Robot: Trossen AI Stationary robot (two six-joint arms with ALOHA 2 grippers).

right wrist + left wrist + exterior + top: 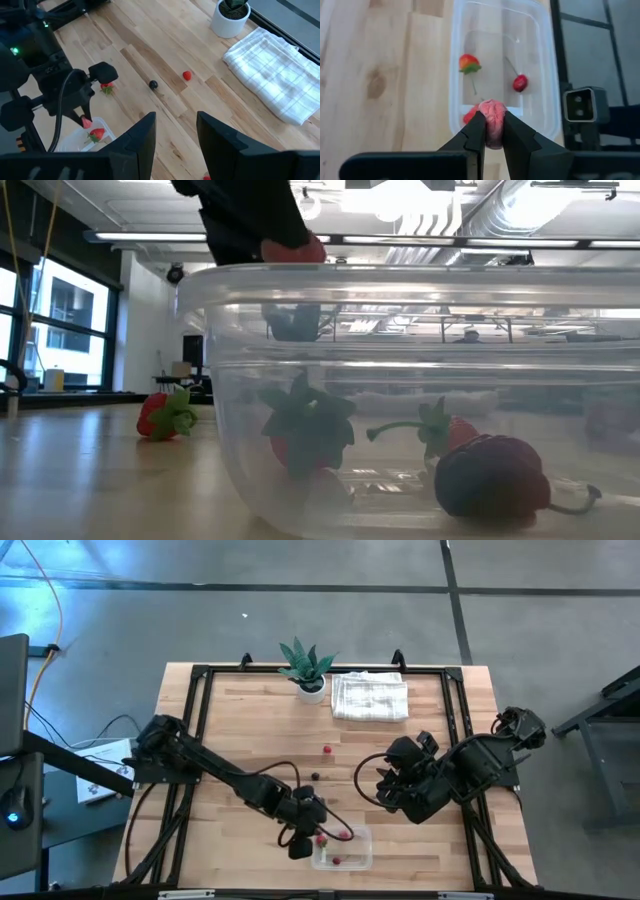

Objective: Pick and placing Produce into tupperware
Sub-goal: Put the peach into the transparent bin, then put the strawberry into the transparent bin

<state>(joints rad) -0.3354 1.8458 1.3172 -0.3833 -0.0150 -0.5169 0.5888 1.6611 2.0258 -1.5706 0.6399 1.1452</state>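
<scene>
Left tool clamping a pinkish, wrinkled raspberry-like piece between its two dark fingers, hovering over the near edge of the clear tupperware. In the high view, left tool hanging at the tupperware's left end, close to the front edge of the worktop. Lying inside the tupperware: a red strawberry with a green top, a small dark-red cherry with a stem, and one more red piece partly hidden behind the tool. Resting on the worktop just beside the tupperware, a strawberry. Farther from the tupperware, toward the potted plant, lying a small dark berry and a small red piece, well apart from each other. Right tool waiting with fingers apart, holding nothing, up and to the right of the tupperware. Folded white cloth lying beside the potted plant.
</scene>
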